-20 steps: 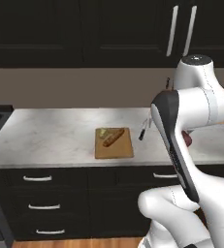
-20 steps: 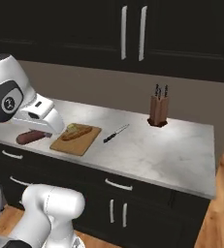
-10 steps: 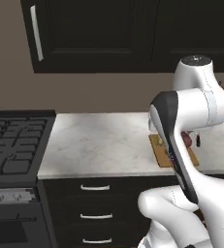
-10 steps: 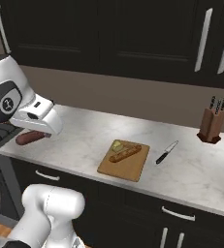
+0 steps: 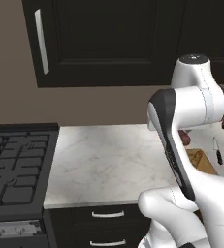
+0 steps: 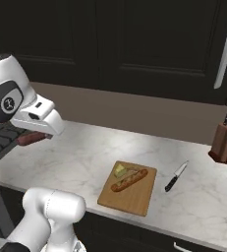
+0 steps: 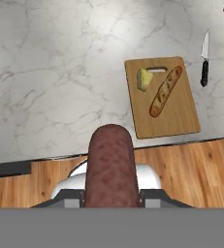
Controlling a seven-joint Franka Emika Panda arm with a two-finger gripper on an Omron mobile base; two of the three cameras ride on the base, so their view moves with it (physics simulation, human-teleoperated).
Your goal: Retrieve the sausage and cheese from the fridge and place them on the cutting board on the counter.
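Grip: gripper [image 7: 111, 206] clamps the sausage [image 7: 109, 167], bottom centre of hand view | Target: cutting board [image 7: 177, 118] upper right, cheese [image 7: 144, 79] on it | Advice: lower onto bare wood; fingertips likely hidden.

Counter [image 6: 85, 157] with cutting board [image 6: 129, 194], knife [image 6: 176, 176].

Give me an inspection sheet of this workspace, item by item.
Surface: marble counter, cutting board lying near its front edge.
Job's things: sausage held in the gripper; cheese on the board beside a speckled stick.
Clutter: knife on the counter beside the board; knife block toward the wall.
Grippers: shut on the sausage, off to the board's side.
Cables: nothing seen.
Surroundings: dark wall cabinets, stove, wooden floor.
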